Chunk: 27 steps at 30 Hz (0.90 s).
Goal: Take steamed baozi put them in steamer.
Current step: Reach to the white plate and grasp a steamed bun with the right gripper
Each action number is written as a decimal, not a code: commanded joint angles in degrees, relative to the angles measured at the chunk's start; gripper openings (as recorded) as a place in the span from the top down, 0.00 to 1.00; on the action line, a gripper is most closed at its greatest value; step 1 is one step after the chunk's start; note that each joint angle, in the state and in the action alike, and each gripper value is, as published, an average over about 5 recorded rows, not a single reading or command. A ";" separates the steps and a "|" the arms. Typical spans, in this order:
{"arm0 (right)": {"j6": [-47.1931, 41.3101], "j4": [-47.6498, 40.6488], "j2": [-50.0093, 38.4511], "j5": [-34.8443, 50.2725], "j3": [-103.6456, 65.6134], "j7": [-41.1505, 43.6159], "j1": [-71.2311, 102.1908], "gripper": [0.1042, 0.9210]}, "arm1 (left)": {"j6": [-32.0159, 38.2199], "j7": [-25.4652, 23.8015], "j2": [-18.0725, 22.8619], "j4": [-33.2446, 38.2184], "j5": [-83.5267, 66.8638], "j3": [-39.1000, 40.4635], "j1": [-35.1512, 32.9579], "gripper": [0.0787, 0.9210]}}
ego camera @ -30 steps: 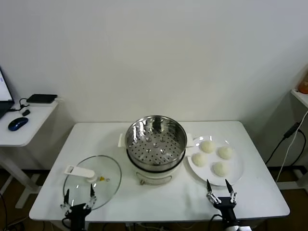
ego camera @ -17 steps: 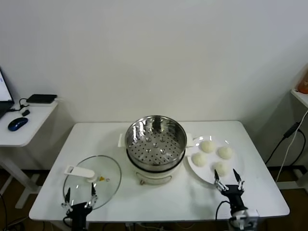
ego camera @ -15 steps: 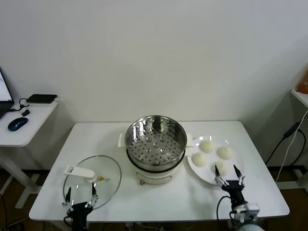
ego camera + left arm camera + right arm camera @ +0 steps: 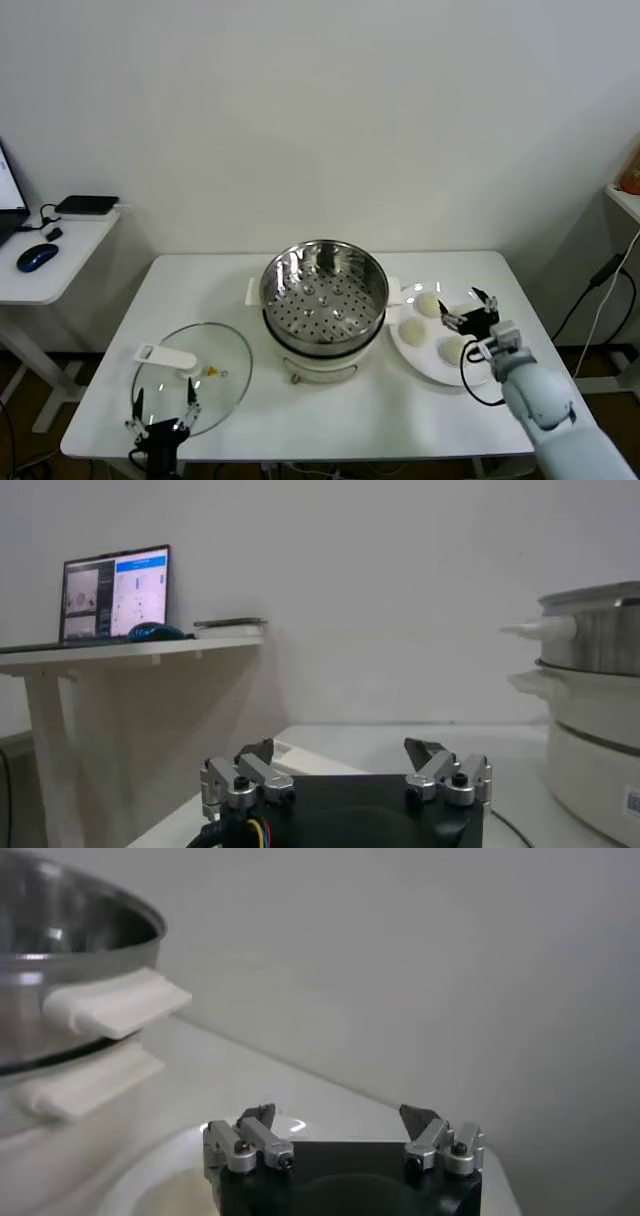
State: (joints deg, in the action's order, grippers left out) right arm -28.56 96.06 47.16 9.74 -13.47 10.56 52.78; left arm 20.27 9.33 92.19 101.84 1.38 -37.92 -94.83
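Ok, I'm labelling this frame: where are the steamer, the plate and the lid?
steamer [image 4: 325, 297], head view, perforated floor.
plate [image 4: 412, 352], head view, bare near rim.
lid [image 4: 215, 362], head view, glass beside the handle.

R arm: my forearm reaches fwd & up on the right side, wrist bent inward | R gripper [image 4: 468, 309]: fingers spread wide, nothing held | L gripper [image 4: 162, 411]: parked low at near-left, fingers apart, empty
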 commanded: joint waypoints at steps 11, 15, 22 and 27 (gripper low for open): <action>-2.19 -14.24 -18.38 -2.76 63.10 30.82 -58.22 0.12 | 1.79 -0.01 0.19 -1.50 1.57 0.52 -0.11 0.12; 5.13 -19.04 -16.24 -1.00 78.71 37.66 -72.19 0.12 | 2.22 -0.02 0.26 -1.64 1.63 0.57 -0.28 0.12; 16.90 -31.29 -7.33 1.37 91.55 47.62 -81.42 0.12 | 2.55 -0.10 0.37 -2.17 1.72 1.03 0.03 0.12; 21.29 -40.84 0.22 2.66 91.48 50.01 -80.52 0.12 | 2.76 -0.13 0.18 -2.78 1.83 1.23 0.19 0.12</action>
State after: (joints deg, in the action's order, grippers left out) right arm -14.27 65.83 42.28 10.82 64.25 52.08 -16.30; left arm 22.95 9.20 92.19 99.28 3.07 -36.77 -94.61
